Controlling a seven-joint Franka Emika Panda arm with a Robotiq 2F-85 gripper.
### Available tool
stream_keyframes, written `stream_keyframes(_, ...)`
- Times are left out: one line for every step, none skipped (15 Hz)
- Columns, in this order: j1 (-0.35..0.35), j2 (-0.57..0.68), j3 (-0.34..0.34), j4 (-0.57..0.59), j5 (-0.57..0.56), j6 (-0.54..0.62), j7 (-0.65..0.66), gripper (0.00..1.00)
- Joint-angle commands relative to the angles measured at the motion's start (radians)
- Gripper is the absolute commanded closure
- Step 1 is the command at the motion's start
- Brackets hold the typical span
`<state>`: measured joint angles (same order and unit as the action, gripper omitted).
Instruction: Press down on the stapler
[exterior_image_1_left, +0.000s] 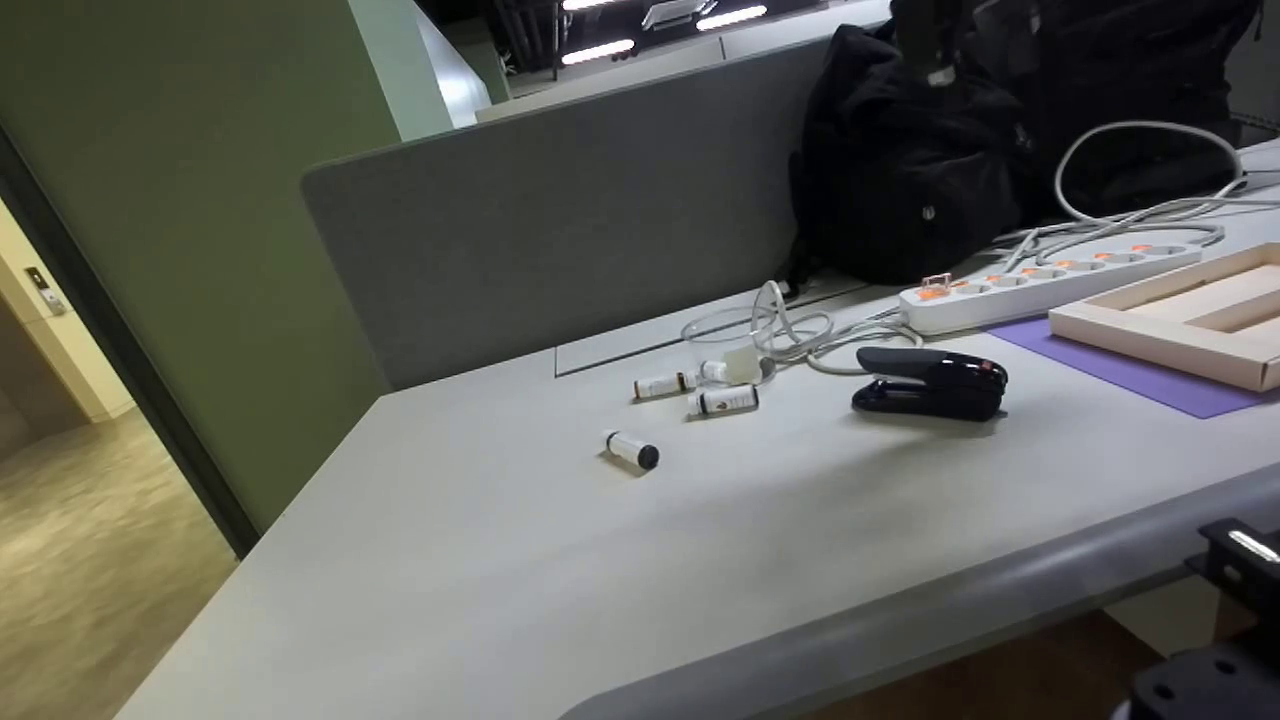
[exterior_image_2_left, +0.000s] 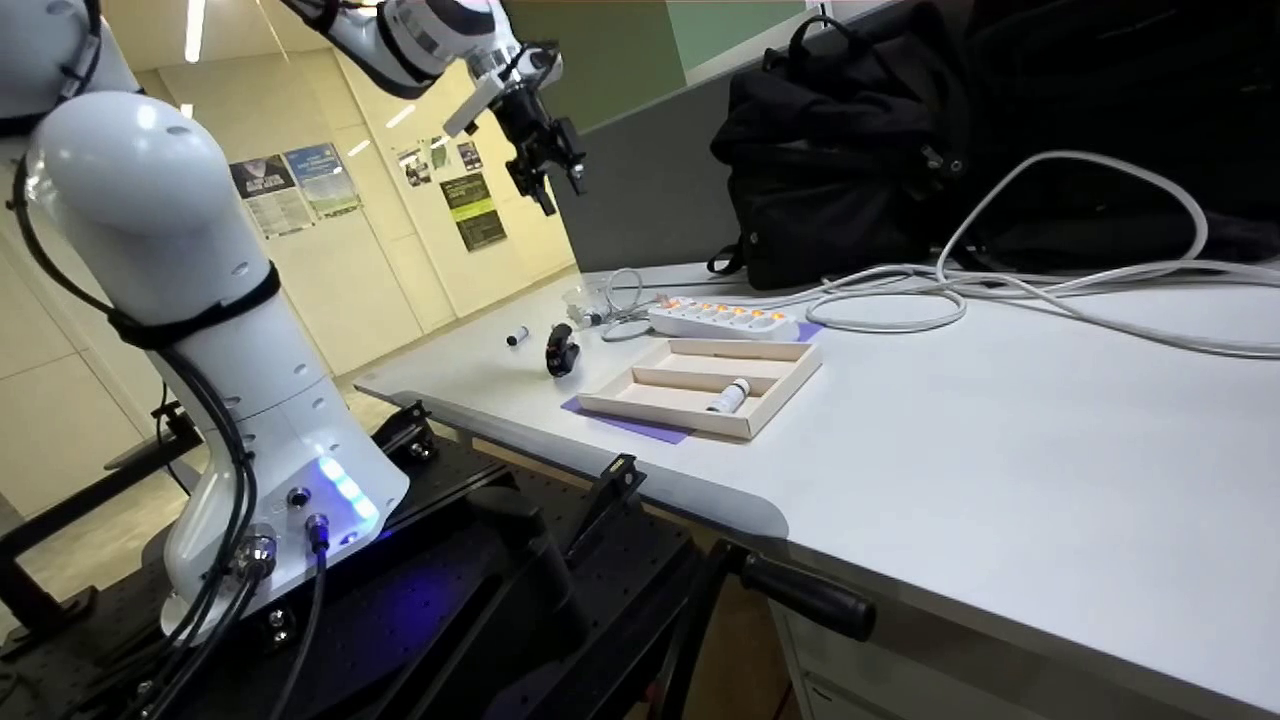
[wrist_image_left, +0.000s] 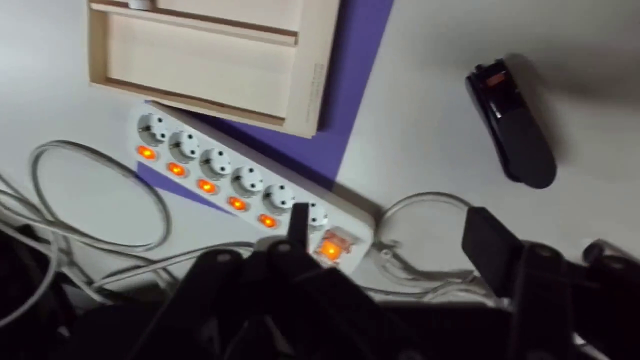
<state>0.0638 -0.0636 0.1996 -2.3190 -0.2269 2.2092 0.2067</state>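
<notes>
The black stapler (exterior_image_1_left: 930, 385) sits upright on the white table, its top arm raised from its base at one end. It also shows in an exterior view (exterior_image_2_left: 561, 352), end-on, and at the upper right of the wrist view (wrist_image_left: 515, 125), from above. My gripper (exterior_image_2_left: 562, 200) is high above the table, pointing down, well apart from the stapler. In the wrist view my gripper (wrist_image_left: 387, 225) has its two dark fingers wide apart with nothing between them; the power strip's end and cables lie far below. The stapler is off to the upper right of the fingers.
A white power strip (exterior_image_1_left: 1050, 285) with loose cables (exterior_image_2_left: 1080, 290) lies behind a wooden tray (exterior_image_2_left: 690, 405) on a purple sheet (wrist_image_left: 370, 60). Several small white bottles (exterior_image_1_left: 630, 450) lie by the stapler. Black backpacks (exterior_image_1_left: 900, 170) stand against a grey partition (exterior_image_1_left: 580, 210).
</notes>
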Motion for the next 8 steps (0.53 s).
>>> stream_keyframes(0.08, 0.24, 0.02, 0.171, 0.035, -0.056, -0.03, 0.49)
stream_keyframes(0.101, 0.296, 0.021, 0.206, 0.039, -0.054, -0.045, 0.55)
stream_keyframes(0.12, 0.345, 0.019, 0.242, 0.037, -0.057, -0.054, 0.63)
stream_keyframes(0.138, 0.393, 0.016, 0.278, 0.032, -0.065, -0.059, 0.69)
stream_keyframes(0.154, 0.437, 0.013, 0.314, 0.036, -0.077, -0.071, 0.77)
stream_keyframes(0.167, 0.477, 0.01, 0.347, 0.04, -0.096, -0.08, 0.83)
stream_keyframes(0.177, 0.51, 0.008, 0.378, 0.046, -0.116, -0.088, 0.91)
stream_keyframes(0.184, 0.539, 0.007, 0.408, 0.057, -0.141, -0.1, 0.97)
